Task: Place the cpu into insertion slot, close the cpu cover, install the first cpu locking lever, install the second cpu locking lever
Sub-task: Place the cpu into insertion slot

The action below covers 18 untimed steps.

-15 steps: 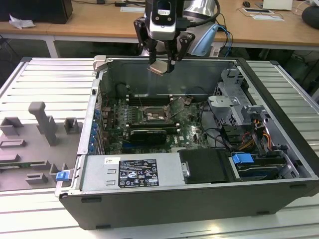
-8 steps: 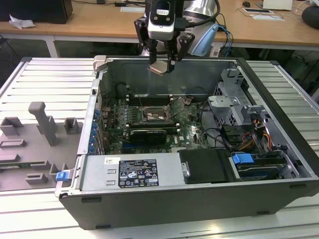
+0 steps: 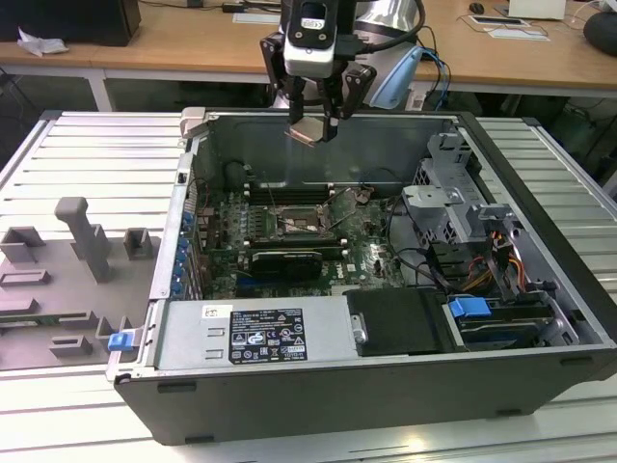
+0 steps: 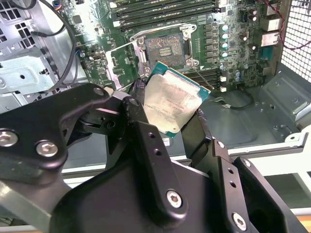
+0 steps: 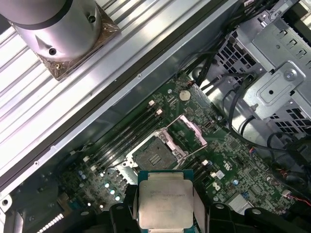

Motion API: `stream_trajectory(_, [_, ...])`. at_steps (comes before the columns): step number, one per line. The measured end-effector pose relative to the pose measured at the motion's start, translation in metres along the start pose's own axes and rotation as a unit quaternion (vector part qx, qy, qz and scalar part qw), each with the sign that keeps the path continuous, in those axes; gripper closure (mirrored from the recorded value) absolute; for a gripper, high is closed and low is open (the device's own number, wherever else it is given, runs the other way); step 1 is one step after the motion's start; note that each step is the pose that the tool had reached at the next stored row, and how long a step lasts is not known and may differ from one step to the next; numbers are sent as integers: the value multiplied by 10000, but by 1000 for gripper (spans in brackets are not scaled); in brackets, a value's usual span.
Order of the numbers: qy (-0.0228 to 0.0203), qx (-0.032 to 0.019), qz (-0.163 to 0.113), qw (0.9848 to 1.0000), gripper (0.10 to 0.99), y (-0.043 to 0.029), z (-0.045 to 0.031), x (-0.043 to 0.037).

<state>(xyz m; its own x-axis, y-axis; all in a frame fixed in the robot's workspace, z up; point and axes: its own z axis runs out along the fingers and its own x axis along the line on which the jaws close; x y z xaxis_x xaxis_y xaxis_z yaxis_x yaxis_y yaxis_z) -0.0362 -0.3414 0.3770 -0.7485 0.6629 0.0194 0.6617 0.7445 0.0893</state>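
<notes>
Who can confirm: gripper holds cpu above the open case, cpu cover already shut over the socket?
Wrong: the cpu cover stands open beside the empty socket, as the first wrist view shows. The gripper does hold the cpu above the open case.

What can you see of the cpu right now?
The cpu is a flat square chip with a dull, smudged silvery-beige metal top and a green board edge around it. The fingers of the hand clamp two opposite edges, holding it tilted in the air above the open case, over the motherboard. Below, the socket sits empty, its cpu cover standing open. Nothing but the fingers touches it.
</notes>
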Motion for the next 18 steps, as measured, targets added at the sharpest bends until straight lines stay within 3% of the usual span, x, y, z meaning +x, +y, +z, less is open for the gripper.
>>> stream_trajectory(18, [-40,-9,446,9990,545,-1,2,1])
